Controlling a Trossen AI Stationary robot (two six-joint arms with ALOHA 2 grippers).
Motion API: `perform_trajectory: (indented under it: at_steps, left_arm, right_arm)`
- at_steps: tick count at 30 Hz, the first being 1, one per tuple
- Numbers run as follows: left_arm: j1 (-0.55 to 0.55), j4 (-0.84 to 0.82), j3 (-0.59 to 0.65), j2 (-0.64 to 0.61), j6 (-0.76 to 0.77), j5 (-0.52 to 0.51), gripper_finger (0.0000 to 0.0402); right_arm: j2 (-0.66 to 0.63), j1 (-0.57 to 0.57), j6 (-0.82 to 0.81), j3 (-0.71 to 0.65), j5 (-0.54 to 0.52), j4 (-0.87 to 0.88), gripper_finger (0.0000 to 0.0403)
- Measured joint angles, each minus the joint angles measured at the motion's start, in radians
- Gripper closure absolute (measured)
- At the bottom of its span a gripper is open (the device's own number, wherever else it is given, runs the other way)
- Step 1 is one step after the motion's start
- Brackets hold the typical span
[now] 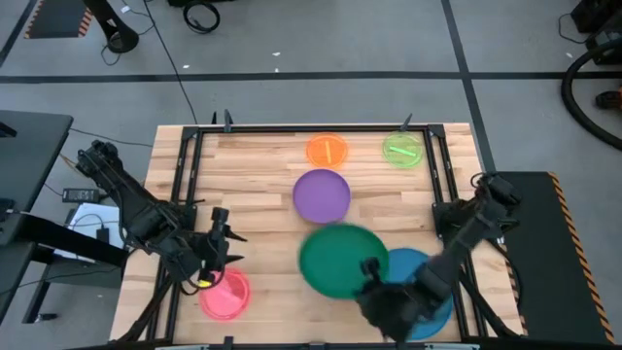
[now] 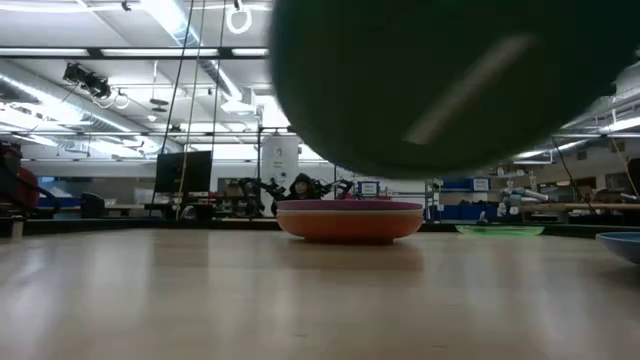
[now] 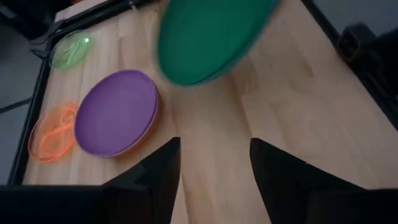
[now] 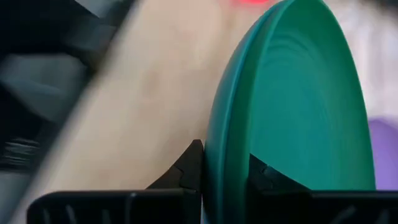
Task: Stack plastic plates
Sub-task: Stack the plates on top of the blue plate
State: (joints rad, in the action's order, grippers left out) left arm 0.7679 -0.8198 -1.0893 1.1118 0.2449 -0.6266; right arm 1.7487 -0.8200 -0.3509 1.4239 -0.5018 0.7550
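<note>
A dark green plate (image 1: 340, 258) hangs above the table's near middle, with my right gripper (image 1: 372, 272) shut on it. It fills the top of the low view as a dark blur (image 2: 450, 80). Beside it, under my right arm, a blue plate (image 1: 428, 297) lies flat on the table. A purple plate (image 1: 322, 194) sits on a red-orange one (image 2: 349, 226) at the centre. At the far edge lie a small orange plate (image 1: 327, 149) and a lime plate (image 1: 402, 150). My left gripper (image 1: 219, 243) stands open over the far rim of a pink plate (image 1: 225, 295), holding nothing. My right gripper pinches the dark green plate's rim (image 4: 219, 186) between its two fingers, one finger on each face. The fingers come from the table's near right side, slanting down. The plate is lifted clear of the table and reaches out beyond the fingers toward the table's middle.
A black frame (image 1: 185, 185) runs round the wooden tabletop. Bare wood lies between the pink plate and the green one (image 1: 267, 243) and along the left half of the table.
</note>
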Motion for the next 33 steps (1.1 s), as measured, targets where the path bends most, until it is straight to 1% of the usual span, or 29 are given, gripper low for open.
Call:
perform_trajectory:
  at_steps: [2, 5, 9, 11, 16, 20, 23, 26, 28, 33]
  left_arm:
    - [-0.008, 0.051, 0.036, -0.024, 0.003, -0.004, 0.0208]
    - [-0.015, 0.128, 0.069, -0.048, -0.051, -0.007, 0.0211]
    - [-0.035, 0.204, 0.076, -0.047, -0.125, -0.006, 0.0212]
    - [-0.048, 0.236, 0.076, -0.048, -0.152, -0.007, 0.0212]
    - [-0.083, 0.247, 0.076, -0.048, -0.179, -0.007, 0.0212]
    - [-0.110, 0.247, 0.076, -0.048, -0.160, -0.006, 0.0212]
    - [-0.135, 0.251, 0.076, -0.048, -0.155, -0.006, 0.0212]
    - [-0.162, 0.281, 0.076, -0.047, -0.160, -0.006, 0.0212]
    - [-0.180, 0.297, 0.076, -0.045, -0.160, -0.006, 0.0212]
    - [-0.200, 0.297, 0.076, -0.045, -0.161, -0.006, 0.0212]
  right_arm:
    - [-0.004, -0.060, -0.152, 0.000, 0.047, 0.031, 0.0347]
    - [-0.010, -0.130, -0.335, 0.012, 0.116, 0.106, 0.0348]
    - [-0.010, -0.194, -0.551, 0.057, 0.192, 0.316, 0.0350]
    - [-0.008, -0.214, -0.608, 0.081, 0.235, 0.399, 0.0350]
    - [-0.008, -0.239, -0.648, 0.166, 0.303, 0.524, 0.0350]
    - [-0.008, -0.250, -0.708, 0.234, 0.365, 0.505, 0.0350]
    - [-0.001, -0.269, -0.723, 0.235, 0.352, 0.498, 0.0350]
    - [0.030, -0.283, -0.719, 0.214, 0.289, 0.529, 0.0350]
    - [0.048, -0.290, -0.721, 0.199, 0.281, 0.542, 0.0350]
    - [0.098, -0.313, -0.725, 0.160, 0.279, 0.475, 0.0351]
